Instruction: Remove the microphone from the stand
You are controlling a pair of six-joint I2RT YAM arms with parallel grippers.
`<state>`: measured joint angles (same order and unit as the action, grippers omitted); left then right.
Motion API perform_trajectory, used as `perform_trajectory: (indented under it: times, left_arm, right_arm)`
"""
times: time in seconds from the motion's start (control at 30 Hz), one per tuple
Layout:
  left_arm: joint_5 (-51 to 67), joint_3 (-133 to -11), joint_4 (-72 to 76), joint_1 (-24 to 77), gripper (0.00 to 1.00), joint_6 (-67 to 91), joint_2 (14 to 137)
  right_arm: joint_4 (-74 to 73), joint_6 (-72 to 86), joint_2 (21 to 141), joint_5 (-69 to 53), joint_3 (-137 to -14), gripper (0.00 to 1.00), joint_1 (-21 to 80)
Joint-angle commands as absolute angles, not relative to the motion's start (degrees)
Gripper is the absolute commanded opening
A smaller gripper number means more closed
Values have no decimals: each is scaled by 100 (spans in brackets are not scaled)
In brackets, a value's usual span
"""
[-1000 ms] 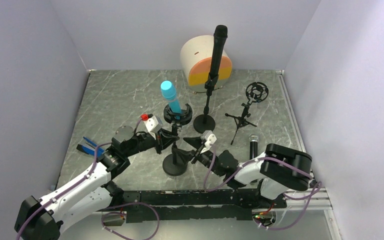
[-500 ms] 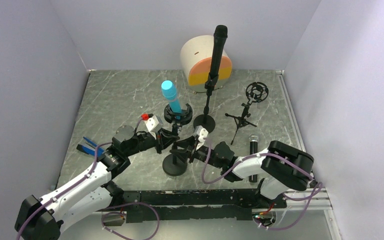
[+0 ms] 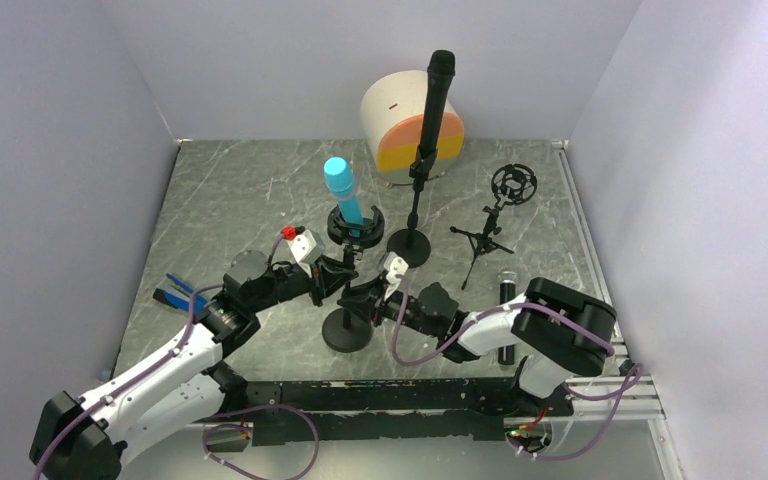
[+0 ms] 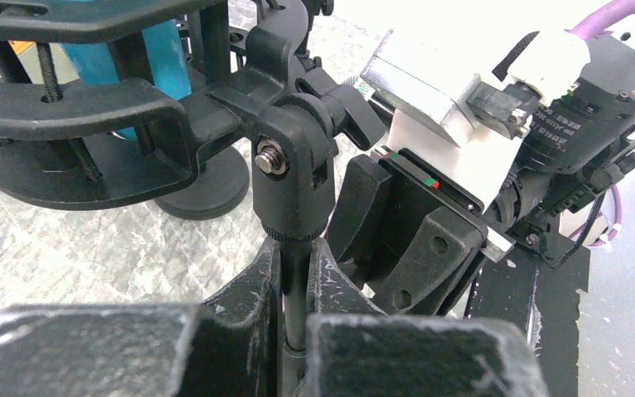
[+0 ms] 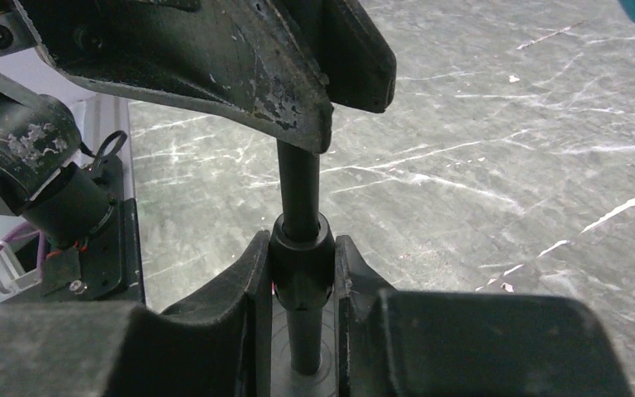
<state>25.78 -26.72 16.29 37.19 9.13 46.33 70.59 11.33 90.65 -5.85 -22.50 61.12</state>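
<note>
A blue microphone (image 3: 341,190) sits tilted in a black ring mount (image 3: 355,228) on top of a short black stand with a round base (image 3: 348,330). My left gripper (image 3: 345,268) is shut on the stand's thin pole (image 4: 296,289) just under the swivel joint (image 4: 289,165). My right gripper (image 3: 362,300) comes in from the right, lower on the same pole, with both fingers pressed against the pole's collar (image 5: 301,256). In the left wrist view the microphone's blue body (image 4: 165,58) shows behind the mount (image 4: 74,107). The right wrist view has the left fingers (image 5: 240,58) above.
A black microphone (image 3: 436,95) stands on a taller stand with a round base (image 3: 409,247) just behind. A white and orange cylinder (image 3: 405,125) is at the back. A small tripod with an empty mount (image 3: 512,183) and a loose black microphone (image 3: 508,300) are at right.
My right gripper has moved left to the stand and closed its fingers on the pole's collar. The left gripper has kept its grip in place.
</note>
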Motion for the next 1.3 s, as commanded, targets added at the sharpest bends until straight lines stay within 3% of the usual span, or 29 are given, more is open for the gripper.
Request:
perform_trajectory:
  times: [0.0, 0.2, 0.33, 0.47, 0.53, 0.57, 0.67, 0.77, 1.1, 1.27]
  left_arm:
    - [2540, -2896, 1903, 3708, 3, 826, 4578]
    - [2348, -2761, 2073, 3709, 3, 911, 4452]
    - [2255, -2728, 2074, 3723, 3, 916, 4391]
    - [2233, -2730, 1989, 3731, 2, 889, 4337]
    - [2224, -2696, 1986, 3733, 3, 879, 4301]
    - [2238, -2684, 1998, 3728, 2, 879, 4296]
    - [2318, -2651, 2040, 3728, 2, 868, 4335]
    - [2393, -2633, 2184, 3742, 2, 886, 4393]
    - [2316, -2547, 2280, 3767, 3, 712, 4353]
    - [2407, -2369, 2631, 3781, 3, 727, 4313]
  right_arm:
    - [7031, 1040, 9078, 147, -2410, 4, 6380]
    - [7119, -207, 9387, 3880, -2807, 1, 7733]
    - [7606, -854, 9963, 5137, -3153, 0, 8228]
    - [7775, -417, 10028, 4993, -2997, 0, 8256]
    - [7778, -222, 9955, 4801, -2860, 6, 8245]
    - [7772, -141, 9905, 4716, -2796, 12, 8244]
    - [7735, 241, 9728, 4459, -2587, 46, 8234]
    - [7811, 677, 9555, 4229, -2339, 62, 8216]
    - [7449, 2008, 8549, 3964, -1579, 71, 8125]
    - [6025, 2923, 7463, 3947, -1434, 73, 7802]
